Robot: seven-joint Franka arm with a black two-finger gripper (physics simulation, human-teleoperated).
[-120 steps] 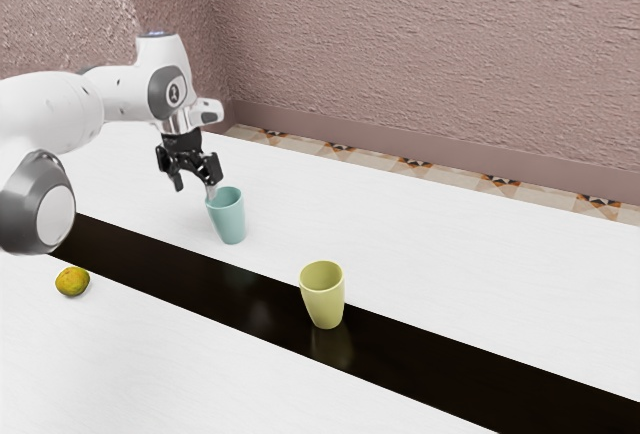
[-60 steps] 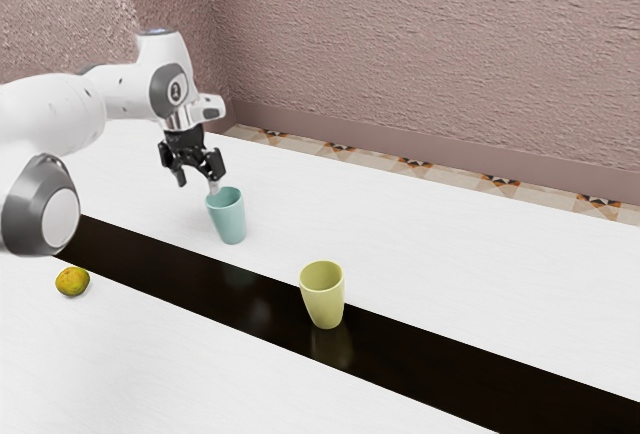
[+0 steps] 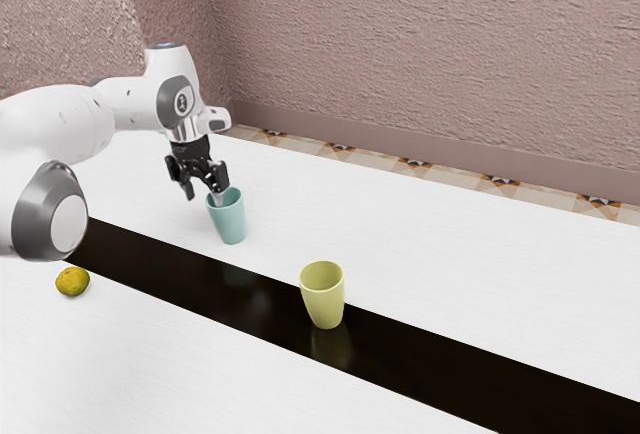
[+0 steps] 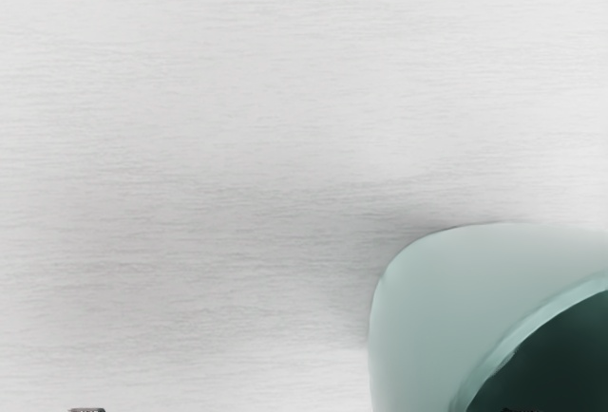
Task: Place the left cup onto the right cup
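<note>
A teal cup (image 3: 228,218) stands upright on the white table (image 3: 420,234), left of the yellow-green cup (image 3: 322,294), which stands upright on the dark stripe. My gripper (image 3: 203,190) hangs open at the teal cup's rim on the side toward the exterior view's left. One fingertip reaches the rim and the other is outside the cup. The wrist view has the teal cup (image 4: 465,327) close under my hand, its rim and outer wall at the lower corner, with bare white table beyond it.
A small yellow fruit (image 3: 71,281) lies on the table at the exterior view's left. A glossy black stripe (image 3: 180,274) runs diagonally across the tabletop. A rough pink wall (image 3: 420,44) rises behind the table's far edge.
My hand has shifted a little toward the exterior view's right and lower, closing in on the teal cup's rim. Both cups have stayed put.
</note>
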